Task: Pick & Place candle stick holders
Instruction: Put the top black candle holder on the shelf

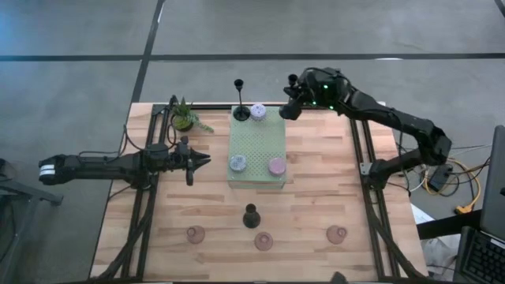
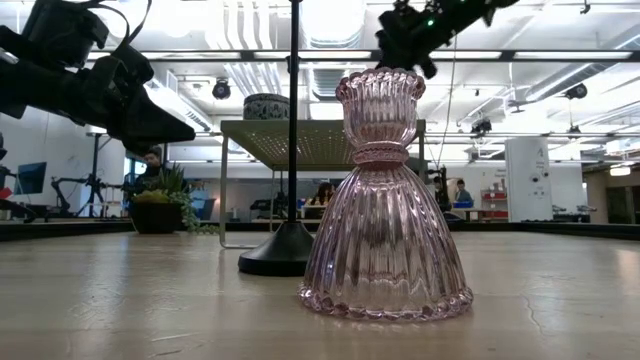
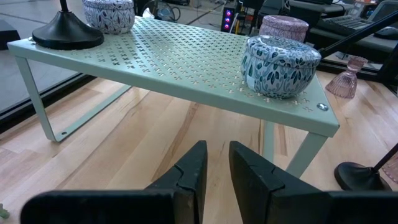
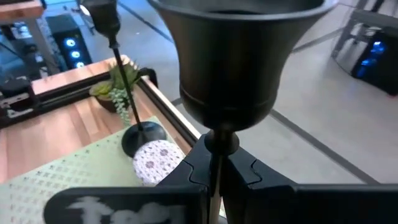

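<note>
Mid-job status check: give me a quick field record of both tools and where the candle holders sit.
right tool: shut on the held black candlestick at its stem, raised near the green rack's far right corner
left tool: empty, fingers slightly apart, left of the rack
on rack: rack candlestick; three round tins
on table: table candlestick; three pink glass holders along the near edge

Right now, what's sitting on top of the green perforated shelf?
On the shelf: a black candlestick, a lilac patterned tin, a blue patterned tin and a pink tin. Beneath it, bare wood; the far side is hidden.
</note>
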Action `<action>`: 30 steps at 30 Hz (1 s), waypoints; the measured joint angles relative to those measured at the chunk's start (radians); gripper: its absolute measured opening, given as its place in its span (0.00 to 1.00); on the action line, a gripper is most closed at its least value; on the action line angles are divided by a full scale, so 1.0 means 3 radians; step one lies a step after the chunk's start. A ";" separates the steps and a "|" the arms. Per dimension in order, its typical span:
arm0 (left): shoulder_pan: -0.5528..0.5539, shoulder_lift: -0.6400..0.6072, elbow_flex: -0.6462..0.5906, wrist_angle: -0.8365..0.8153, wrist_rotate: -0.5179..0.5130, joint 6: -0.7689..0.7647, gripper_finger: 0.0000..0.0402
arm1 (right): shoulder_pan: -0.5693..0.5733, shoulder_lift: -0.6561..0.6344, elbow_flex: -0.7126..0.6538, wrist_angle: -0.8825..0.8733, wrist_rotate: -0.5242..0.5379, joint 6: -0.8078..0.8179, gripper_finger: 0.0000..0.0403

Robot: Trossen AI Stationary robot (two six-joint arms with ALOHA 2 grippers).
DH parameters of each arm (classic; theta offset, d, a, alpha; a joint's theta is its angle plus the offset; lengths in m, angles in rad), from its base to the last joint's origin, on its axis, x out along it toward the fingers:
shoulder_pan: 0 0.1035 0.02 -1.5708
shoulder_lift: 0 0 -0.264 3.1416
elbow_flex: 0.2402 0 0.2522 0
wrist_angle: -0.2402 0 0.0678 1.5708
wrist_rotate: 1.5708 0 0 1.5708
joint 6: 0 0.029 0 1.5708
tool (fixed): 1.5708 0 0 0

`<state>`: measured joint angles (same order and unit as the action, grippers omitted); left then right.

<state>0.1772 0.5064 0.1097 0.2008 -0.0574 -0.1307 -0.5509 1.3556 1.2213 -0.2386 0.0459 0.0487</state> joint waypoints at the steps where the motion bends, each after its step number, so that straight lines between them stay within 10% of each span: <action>1: -0.0001 0.0000 0.0000 0.0000 0.0000 0.0000 0.18 | 0.0000 0.0049 -0.0001 0.0081 -0.0034 0.0006 0.02; 30: -0.0001 0.0000 0.0000 0.0000 0.0000 0.0000 0.18 | 0.0005 0.0360 -0.0437 0.1029 -0.0071 0.0197 0.02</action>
<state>0.1768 0.5064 0.1097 0.2008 -0.0574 -0.1307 -0.5494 1.4635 1.0901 0.0700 0.0246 0.1079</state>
